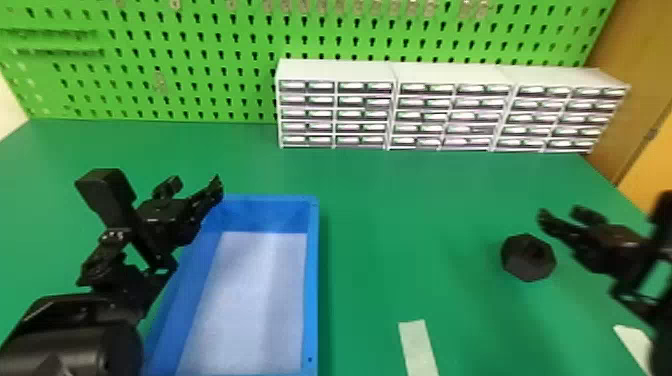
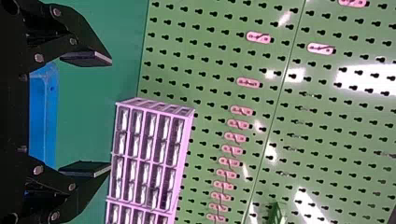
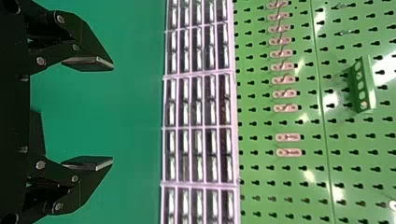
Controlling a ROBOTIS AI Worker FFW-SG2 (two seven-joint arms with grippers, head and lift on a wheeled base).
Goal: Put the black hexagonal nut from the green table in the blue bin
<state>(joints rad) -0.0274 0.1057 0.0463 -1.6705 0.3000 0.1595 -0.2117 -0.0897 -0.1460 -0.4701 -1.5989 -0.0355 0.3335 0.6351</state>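
Nut, black, hexagonal (image 1: 528, 257): we are finding it lying on the green table (image 1: 425, 200), to the right of the bin and just beside the right gripper. Bin, blue, rectangular, pale-bottomed (image 1: 313, 280): we are seeing it sitting open-topped on the table's left part, well apart from the nut. Right gripper, black, two flat fingers (image 1: 561, 215): we are noting it standing open, its fingers spreading wide apart; it is hovering slightly beyond the nut and to its right. Left gripper, black, of the same two-fingered pattern (image 1: 196, 184): we are recording it as open too, its fingers parting widely by the bin's far left corner; whether it is touching the rim we are unable to tell. Strips, white, flat, two: we are counting one (image 1: 417, 345) lying between bin and nut towards the near edge, the other (image 1: 632, 337) lying at the right. Drawer cabinets, white, many-fronted (image 1: 335, 70): we are listing them as standing in a row along the table's back. Pegboard, bright green, perforated (image 1: 200, 30): we are viewing it rising behind them, carrying small hooks (image 2: 258, 37) and a green holder with round holes (image 3: 362, 86).
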